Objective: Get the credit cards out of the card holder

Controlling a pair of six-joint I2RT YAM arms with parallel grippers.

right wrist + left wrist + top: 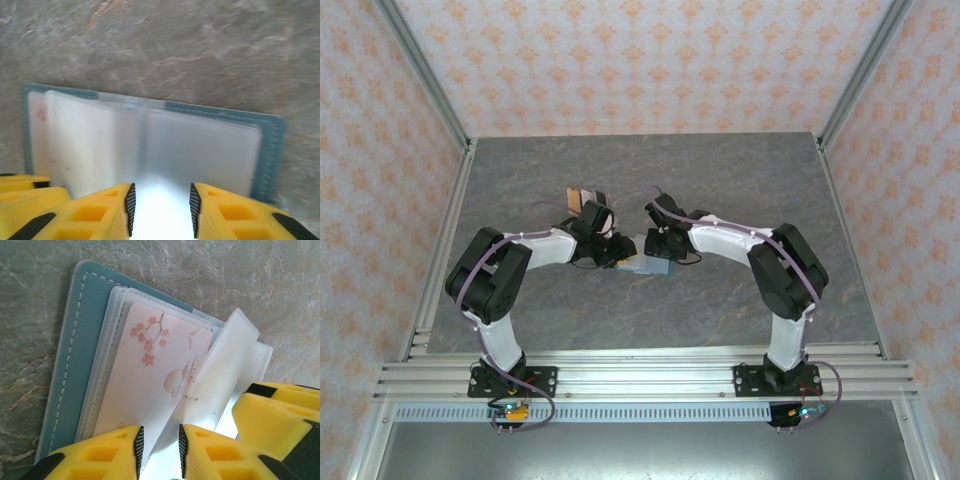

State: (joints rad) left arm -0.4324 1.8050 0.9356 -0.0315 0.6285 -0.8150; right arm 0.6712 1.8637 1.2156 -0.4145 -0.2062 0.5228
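Straddling a clear sleeve [225, 372], my left gripper [160, 445] stands slightly apart; I should pinch the pink card [150, 385] alone. My right gripper [161, 205], also apart, should pin the card holder [272, 150].

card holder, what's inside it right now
Clear plastic sleeves fanned open, and a pale pink blossom-print card in a sleeve on one panel. The frosted sleeves hide whether more cards sit behind.
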